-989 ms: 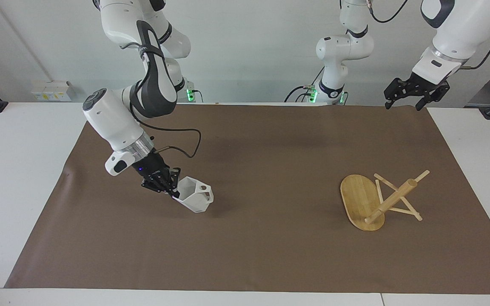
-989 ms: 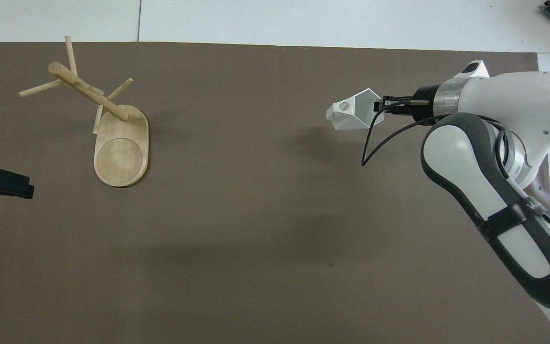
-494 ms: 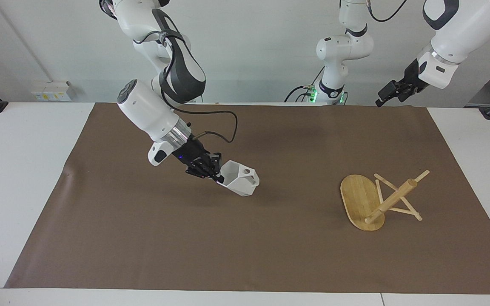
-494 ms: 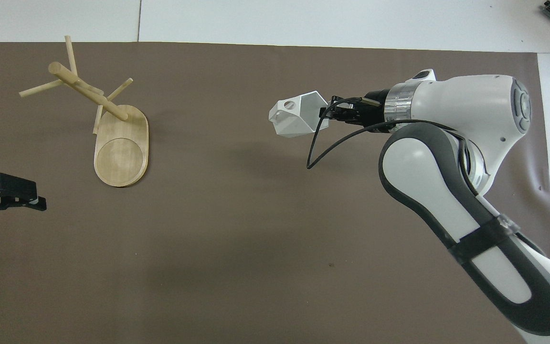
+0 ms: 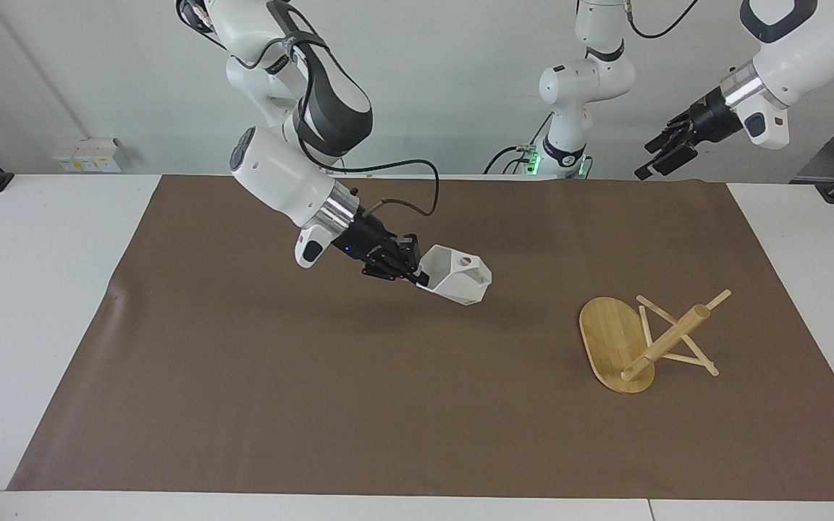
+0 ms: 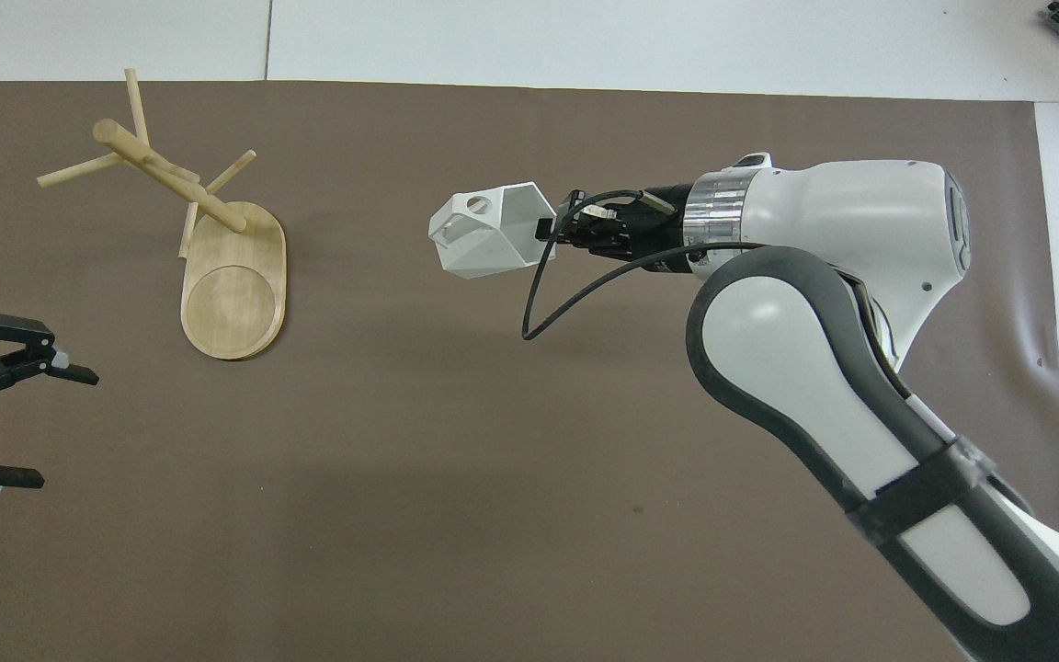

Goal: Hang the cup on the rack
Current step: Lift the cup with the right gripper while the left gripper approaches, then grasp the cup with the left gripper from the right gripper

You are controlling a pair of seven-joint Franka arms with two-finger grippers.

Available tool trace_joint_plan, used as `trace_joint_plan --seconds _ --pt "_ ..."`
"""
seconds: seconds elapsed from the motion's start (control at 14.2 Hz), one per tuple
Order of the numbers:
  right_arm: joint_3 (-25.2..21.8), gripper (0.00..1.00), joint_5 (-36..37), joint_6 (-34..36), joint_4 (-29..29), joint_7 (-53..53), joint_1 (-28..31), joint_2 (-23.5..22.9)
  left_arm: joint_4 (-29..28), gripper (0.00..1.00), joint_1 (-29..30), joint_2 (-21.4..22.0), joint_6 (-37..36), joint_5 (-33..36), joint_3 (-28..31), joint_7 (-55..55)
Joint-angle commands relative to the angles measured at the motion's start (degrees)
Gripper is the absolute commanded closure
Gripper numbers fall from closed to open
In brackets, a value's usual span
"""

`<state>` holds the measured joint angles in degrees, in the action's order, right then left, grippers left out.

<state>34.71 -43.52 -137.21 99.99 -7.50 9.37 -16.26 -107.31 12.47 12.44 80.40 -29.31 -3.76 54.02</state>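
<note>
The cup is held in the air by the right gripper, whose fingers are clamped on its rim at the side turned toward the right arm. It is carried tilted on its side over the middle of the brown mat, clear of the surface, with a shadow cast below it. Its open mouth is turned upward and back toward the right arm, and the blocky handle with the round hole is seen on the side turned toward the rack.

The rack is found well apart from the cup, toward the left arm's end of the table. It stands upright: the oval base lies flat on the mat and the central post points up, with the thin pegs sticking out above the mat.

The left gripper is raised above the mat's edge at the left arm's end, and its fingers are spread wide with nothing between them.
</note>
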Motion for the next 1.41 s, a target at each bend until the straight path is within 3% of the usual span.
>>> trace_joint_plan --seconds 0.0,0.21,0.71,1.06,1.34 --pt "3.1 1.0 -1.4 0.0 -0.9 -3.9 0.8 0.6 -8.1 0.0 1.3 4.3 6.4 -7.1 -0.5 8.6" --pt "5.6 1.0 -1.1 0.0 -1.4 -5.1 0.7 0.6 -8.7 0.0 1.8 1.7 9.0 -14.7 -0.5 12.3" --pt "10.6 1.0 -0.6 -5.7 -0.8 -7.0 0.1 0.4 -14.1 0.0 -4.8 0.3 26.8 -26.3 -0.7 28.1" --pt "14.1 1.0 0.0 -10.1 -1.3 -6.2 0.0 -0.4 -13.0 0.0 -7.5 -3.6 28.8 -28.5 -0.9 29.7" --pt "14.9 1.0 1.9 -10.1 -1.4 -6.0 -0.5 -0.6 -12.3 0.0 -8.5 -4.3 30.1 -29.8 -1.2 30.5"
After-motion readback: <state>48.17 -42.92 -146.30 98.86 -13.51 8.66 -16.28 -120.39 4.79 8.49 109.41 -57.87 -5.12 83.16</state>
